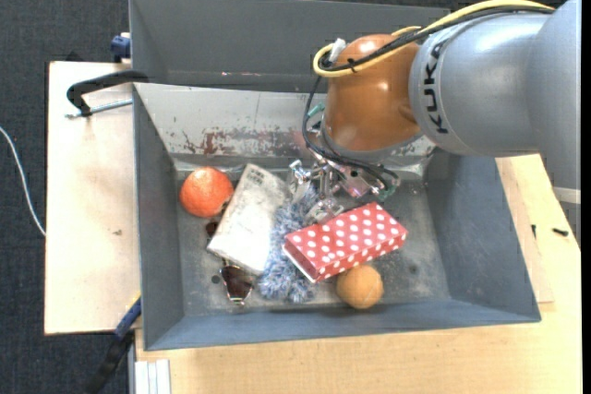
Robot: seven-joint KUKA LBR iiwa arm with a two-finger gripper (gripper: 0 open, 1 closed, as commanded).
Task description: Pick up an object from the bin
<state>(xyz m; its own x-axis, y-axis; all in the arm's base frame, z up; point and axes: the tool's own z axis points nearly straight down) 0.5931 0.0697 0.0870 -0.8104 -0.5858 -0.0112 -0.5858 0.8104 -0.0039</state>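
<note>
Clutter is the main hazard: the jaws sit low at the back middle of the bin (pixel 462 226), close to its rear wall, in the tight spot where three things meet. A white packet (pixel 245 217) lies just to their left, a red dotted box (pixel 346 240) just in front, and a blue-grey fuzzy cloth (pixel 282 268) runs between the two up toward the metal tips. Whether the jaws are spread, pressed together or pinching anything I cannot tell, since the tips blend with the cloth and with some small bits beneath the orange wrist cover (pixel 365 97). No one thing is clearly the target. The cloth's top end and the box's upper edge are nearest. A closing grip here could catch only loose cloth fibres and slip free, or snag the cloth and drag the packet with it. It could also nip the box by a corner, which would likely tilt and drop. An orange ball (pixel 205 192) at the left and a yellower ball (pixel 359 286) at the front could roll if the heap shifts.
</note>
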